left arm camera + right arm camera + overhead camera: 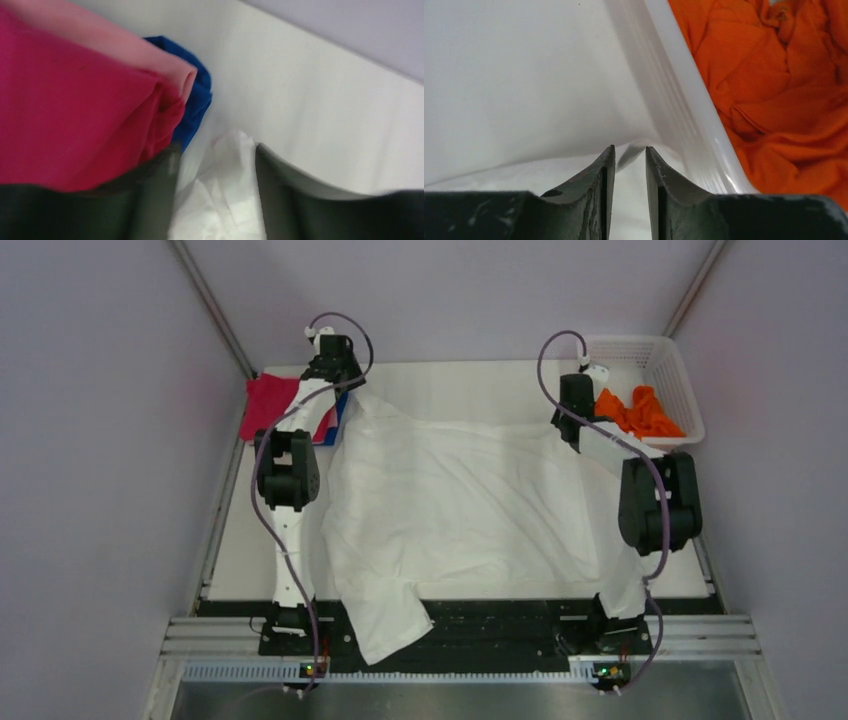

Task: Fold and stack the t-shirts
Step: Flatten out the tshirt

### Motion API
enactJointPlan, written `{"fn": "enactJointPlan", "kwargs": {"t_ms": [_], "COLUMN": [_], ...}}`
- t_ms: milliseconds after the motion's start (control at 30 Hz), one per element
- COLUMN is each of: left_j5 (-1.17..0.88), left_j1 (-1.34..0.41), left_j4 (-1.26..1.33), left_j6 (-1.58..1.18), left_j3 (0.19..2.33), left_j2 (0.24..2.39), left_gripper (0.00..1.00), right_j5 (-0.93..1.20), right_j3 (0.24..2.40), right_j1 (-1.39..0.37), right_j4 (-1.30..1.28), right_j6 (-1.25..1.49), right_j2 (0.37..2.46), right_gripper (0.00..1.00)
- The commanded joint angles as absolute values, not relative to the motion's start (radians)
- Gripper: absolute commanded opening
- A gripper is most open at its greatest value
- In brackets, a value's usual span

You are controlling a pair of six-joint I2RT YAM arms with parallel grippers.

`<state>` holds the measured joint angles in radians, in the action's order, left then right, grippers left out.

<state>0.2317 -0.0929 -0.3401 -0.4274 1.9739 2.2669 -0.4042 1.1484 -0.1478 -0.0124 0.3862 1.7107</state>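
The large white t-shirt (460, 500) lies spread over most of the table, one sleeve hanging over the near edge. My left gripper (345, 383) is at the back left, open over a bunched corner of the white shirt (225, 200). Beside it lie the magenta-red shirt (268, 400) (75, 110) and the blue shirt (341, 418) (197, 100). My right gripper (572, 425) is at the back right, its fingers (606, 170) nearly together on the white shirt's edge (631, 152). The orange shirt (645, 412) (784, 85) lies crumpled in the basket.
The white plastic lattice basket (668, 355) stands at the back right corner, its wall (679, 100) right next to my right fingers. Grey walls close in the table on both sides and at the back.
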Motion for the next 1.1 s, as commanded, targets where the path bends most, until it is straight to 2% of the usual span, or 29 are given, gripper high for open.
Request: {"fn": "enactJointPlan", "kwargs": {"t_ms": [0, 33, 67, 100, 133, 367, 533, 633, 867, 1067], "left_j5": [0.178, 0.165, 0.148, 0.133, 0.121, 0.022, -0.044, -0.01, 0.023, 0.097], "left_j1": [-0.091, -0.091, -0.091, -0.091, -0.091, -0.102, -0.128, -0.147, -0.155, -0.156], "left_j4": [-0.4, -0.397, -0.383, -0.365, -0.349, -0.247, -0.211, -0.18, -0.21, -0.184], "left_j6": [-0.422, -0.425, -0.429, -0.437, -0.448, -0.553, -0.64, -0.674, -0.738, -0.731], "left_j3": [2.278, 2.29, 2.281, 2.255, 2.225, 1.895, 1.788, 1.803, 1.915, 1.83], "left_j2": [2.385, 2.387, 2.375, 2.356, 2.328, 2.119, 2.105, 2.157, 2.286, 2.235], "left_gripper": [0.94, 0.98, 0.99, 0.98, 0.98, 0.98, 0.98, 0.98, 0.98, 0.99], "right_j5": [-0.401, -0.389, -0.376, -0.365, -0.362, -0.189, -0.088, -0.031, -0.046, -0.059], "right_j3": [1.445, 1.478, 1.493, 1.491, 1.482, 1.231, 1.04, 0.994, 1.003, 0.998], "right_j1": [-0.138, -0.138, -0.137, -0.138, -0.138, -0.14, -0.144, -0.144, -0.143, -0.141], "right_j4": [0.011, 0.003, -0.022, -0.024, -0.026, 0.02, 0.09, 0.087, 0.065, 0.081], "right_j6": [0.343, 0.338, 0.337, 0.336, 0.345, 0.464, 0.527, 0.534, 0.508, 0.508], "right_j2": [1.878, 1.895, 1.898, 1.892, 1.877, 1.692, 1.587, 1.576, 1.624, 1.652], "right_gripper": [0.37, 0.59, 0.69, 0.92, 0.98, 0.99, 0.99, 0.99, 0.99, 0.99]}}
